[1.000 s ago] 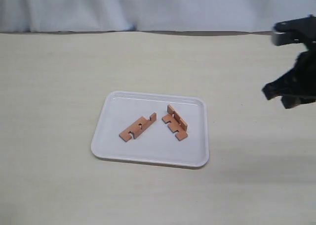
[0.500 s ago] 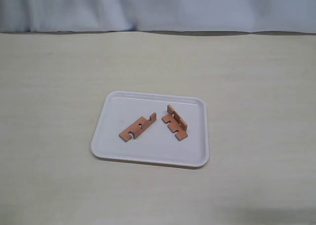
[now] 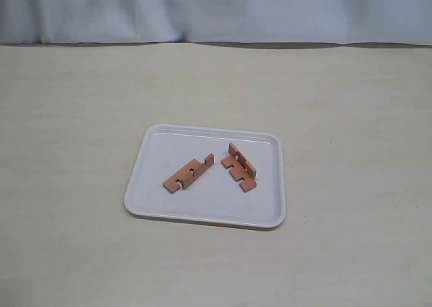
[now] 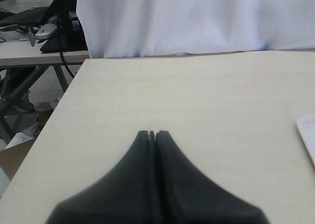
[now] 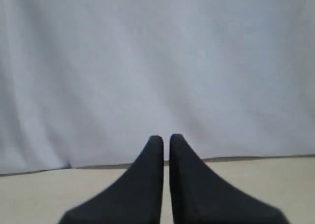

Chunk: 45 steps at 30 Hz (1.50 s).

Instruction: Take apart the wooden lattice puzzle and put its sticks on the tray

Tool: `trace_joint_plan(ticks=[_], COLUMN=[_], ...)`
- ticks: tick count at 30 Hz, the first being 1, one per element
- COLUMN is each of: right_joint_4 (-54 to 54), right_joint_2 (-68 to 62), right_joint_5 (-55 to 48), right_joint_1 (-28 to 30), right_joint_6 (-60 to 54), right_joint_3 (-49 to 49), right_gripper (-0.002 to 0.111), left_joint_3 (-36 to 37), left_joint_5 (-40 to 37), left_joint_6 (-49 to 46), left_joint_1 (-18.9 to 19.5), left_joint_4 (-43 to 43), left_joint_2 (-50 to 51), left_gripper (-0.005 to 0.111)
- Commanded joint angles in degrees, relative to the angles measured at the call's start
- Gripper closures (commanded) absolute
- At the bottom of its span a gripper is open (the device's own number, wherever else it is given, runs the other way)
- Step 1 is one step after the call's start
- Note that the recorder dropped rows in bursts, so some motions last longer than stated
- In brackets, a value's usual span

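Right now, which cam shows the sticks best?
Exterior view: the sticks lie in plain sight on the tray. Left wrist view catches only the tray's corner, no sticks; right wrist view shows neither.

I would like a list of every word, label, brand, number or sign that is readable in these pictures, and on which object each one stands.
None: no text can be read in any view.
The tray and the sticks on it are plain, without print.
The table and the white curtain carry no marks.
The objects on the far desk in the left wrist view are too small and blurred to show any writing.
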<state>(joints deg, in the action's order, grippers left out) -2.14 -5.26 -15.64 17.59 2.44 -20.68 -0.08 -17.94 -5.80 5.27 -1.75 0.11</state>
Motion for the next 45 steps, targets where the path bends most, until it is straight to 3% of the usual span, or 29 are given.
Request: trace_joint_plan(ticks=[1, 10, 15, 22, 24, 37, 45], right_joint_4=[0.1, 0.3, 0.3, -2.6, -2.6, -3.5, -3.1], right_joint_2=[5.3, 5.3, 5.3, 5.3, 5.3, 5.3, 5.3], right_joint_5=[0.7, -3.7, 6.8, 13.9, 9.2, 8.0, 1.2], right_joint_1=[-1.8, -3.1, -3.1, -3.1, -3.1, -3.1, -3.1], right_joint_6=[0.2, 0.0, -0.1, -0.1, -0.1, -0.1, -0.2], right_joint_3=[0.2, -0.3, 7.8, 20.7, 20.7, 20.7, 20.7], right_gripper=[0.104, 0.104, 0.104, 0.104, 0.104, 0.104, 0.104], left_joint_3=[0.1, 0.1, 0.1, 0.1, 0.1, 0.1, 0.1], left_joint_5=[0.5, 0.4, 0.4, 0.4, 0.4, 0.3, 0.3], left_joint_6=[0.1, 0.1, 0.1, 0.1, 0.1, 0.1, 0.1], left_joint_1=[0.0, 0.0, 0.0, 0.0, 0.0, 0.0, 0.0], left_joint_4=[0.0, 0.0, 0.0, 0.0, 0.0, 0.1, 0.1], left_joint_2=[-0.1, -0.1, -0.1, -0.1, -0.1, -0.1, -0.1], left_gripper=[0.107, 0.107, 0.107, 0.107, 0.107, 0.107, 0.107])
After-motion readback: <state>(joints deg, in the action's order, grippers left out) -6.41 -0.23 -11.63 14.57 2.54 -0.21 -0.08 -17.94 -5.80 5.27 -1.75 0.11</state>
